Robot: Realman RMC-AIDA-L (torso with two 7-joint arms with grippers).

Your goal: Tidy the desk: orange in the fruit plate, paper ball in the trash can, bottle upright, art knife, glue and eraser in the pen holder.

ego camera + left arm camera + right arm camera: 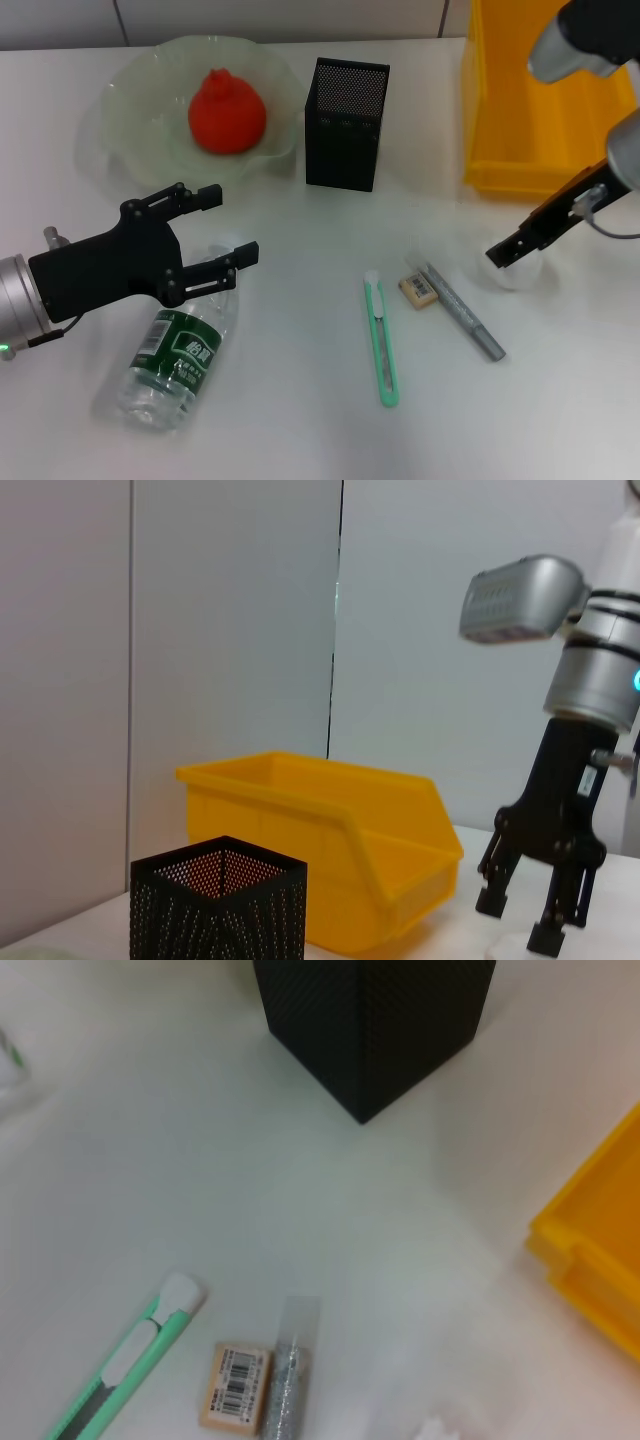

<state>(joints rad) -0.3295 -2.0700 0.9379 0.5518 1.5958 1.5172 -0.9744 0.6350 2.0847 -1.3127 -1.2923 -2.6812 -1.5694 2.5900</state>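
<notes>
bottle (pixel 178 352): lies on its side by the near left corner of the tabletop, green label up, cap end toward the far edge.
left gripper (pixel 211 228): hovers over the bottle's cap end, fingers spread apart, grasping nothing.
art knife (pixel 381 340): green, flat near the near edge at the middle.
eraser (pixel 418 289): just right of the knife's tip, touching the glue.
glue (pixel 462 311): grey stick, angled beside the eraser.
right gripper (pixel 514 258): low by the right edge, jaws parted over the paper ball (pixel 517 274), not closed on it.
pen holder (pixel 346 123): black mesh, upright at the far middle.
orange (pixel 227 112): sits in the fruit plate (pixel 135 105), far left corner.
trash can (pixel 520 120): yellow bin, far right corner.
</notes>
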